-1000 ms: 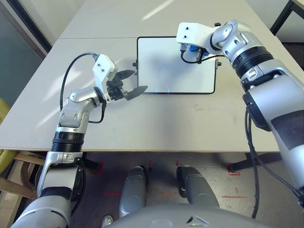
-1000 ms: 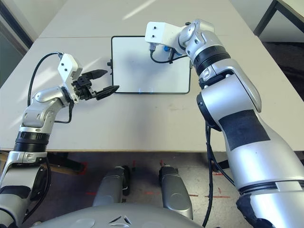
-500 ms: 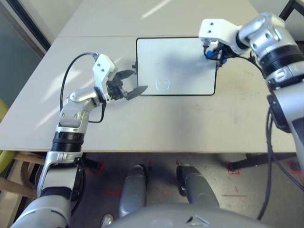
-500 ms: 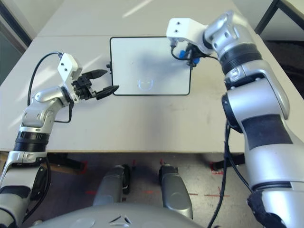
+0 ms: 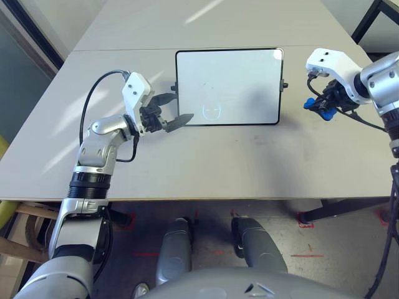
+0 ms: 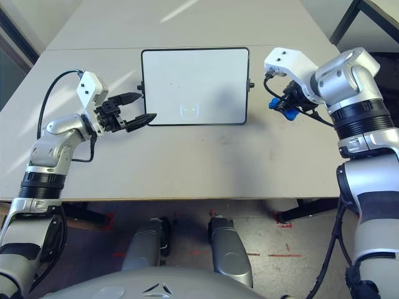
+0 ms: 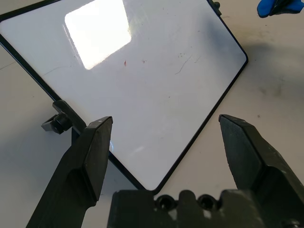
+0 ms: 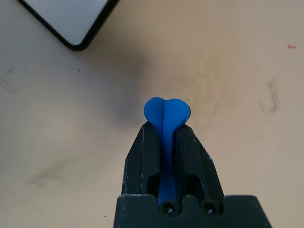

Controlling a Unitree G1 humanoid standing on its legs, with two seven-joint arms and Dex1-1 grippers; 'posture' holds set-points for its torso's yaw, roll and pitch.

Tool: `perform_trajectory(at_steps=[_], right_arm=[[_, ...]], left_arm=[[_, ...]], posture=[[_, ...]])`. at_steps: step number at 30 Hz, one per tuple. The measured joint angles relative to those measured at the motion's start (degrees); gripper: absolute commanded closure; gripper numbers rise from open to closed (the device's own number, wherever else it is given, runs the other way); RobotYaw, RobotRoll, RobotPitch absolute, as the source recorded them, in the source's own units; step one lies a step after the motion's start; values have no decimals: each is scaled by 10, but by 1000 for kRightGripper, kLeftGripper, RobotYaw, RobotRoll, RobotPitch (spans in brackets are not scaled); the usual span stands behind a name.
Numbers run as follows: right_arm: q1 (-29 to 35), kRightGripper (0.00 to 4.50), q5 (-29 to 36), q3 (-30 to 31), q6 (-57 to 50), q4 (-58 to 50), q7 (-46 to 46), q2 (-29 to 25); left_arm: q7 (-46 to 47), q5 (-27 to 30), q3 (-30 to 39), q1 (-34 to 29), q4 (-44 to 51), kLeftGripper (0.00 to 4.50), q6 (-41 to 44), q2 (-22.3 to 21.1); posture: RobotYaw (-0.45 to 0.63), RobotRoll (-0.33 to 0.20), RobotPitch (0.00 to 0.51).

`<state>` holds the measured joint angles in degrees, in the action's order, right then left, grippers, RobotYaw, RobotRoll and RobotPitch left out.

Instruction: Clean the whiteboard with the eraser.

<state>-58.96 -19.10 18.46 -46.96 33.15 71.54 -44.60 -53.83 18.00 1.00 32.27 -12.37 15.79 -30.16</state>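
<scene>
The right gripper [image 8: 167,130] pinches the blue, bone-shaped eraser [image 8: 166,114] above the matte table [image 8: 247,156], beside the glossy, black-framed whiteboard [image 5: 229,84]; the left gripper's [image 7: 166,121] angular black fingers stand open.

Pale table [image 5: 206,168], crossed by a seam and a light streak [image 5: 204,11]. Grey floor [image 5: 299,258] below, with red marks [image 5: 306,256].

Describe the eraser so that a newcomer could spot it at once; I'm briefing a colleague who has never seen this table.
Start from the big black-framed whiteboard, then look off its right side to the robot's right gripper. The eraser is the small, bright blue piece pinched between that gripper's black fingers, its rounded, two-lobed end poking out, unlike the flat white board.
</scene>
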Motion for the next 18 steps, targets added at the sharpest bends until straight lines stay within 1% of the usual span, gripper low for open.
perform_trajectory(at_steps=[4,12,14,15,18], right_arm=[[3,4304,12,-5,1,42,-40,22],[-2,4304,29,-13,35,155,-108,57],[-11,3581,33,-16,43,175,-121,63],[-16,3312,34,-17,45,186,-128,66],[-22,2116,37,-19,48,201,-138,69]], left_arm=[[-2,0,0,11,-1,0,-4,0],[-3,0,1,11,-6,0,-4,-5],[-3,0,1,11,-6,0,-4,-6],[-3,0,1,11,-6,0,-4,-6],[-2,0,1,11,-5,0,-4,-7]], posture=[[-148,0,115],[-134,0,115],[-132,0,115],[-132,0,116],[-132,0,117]])
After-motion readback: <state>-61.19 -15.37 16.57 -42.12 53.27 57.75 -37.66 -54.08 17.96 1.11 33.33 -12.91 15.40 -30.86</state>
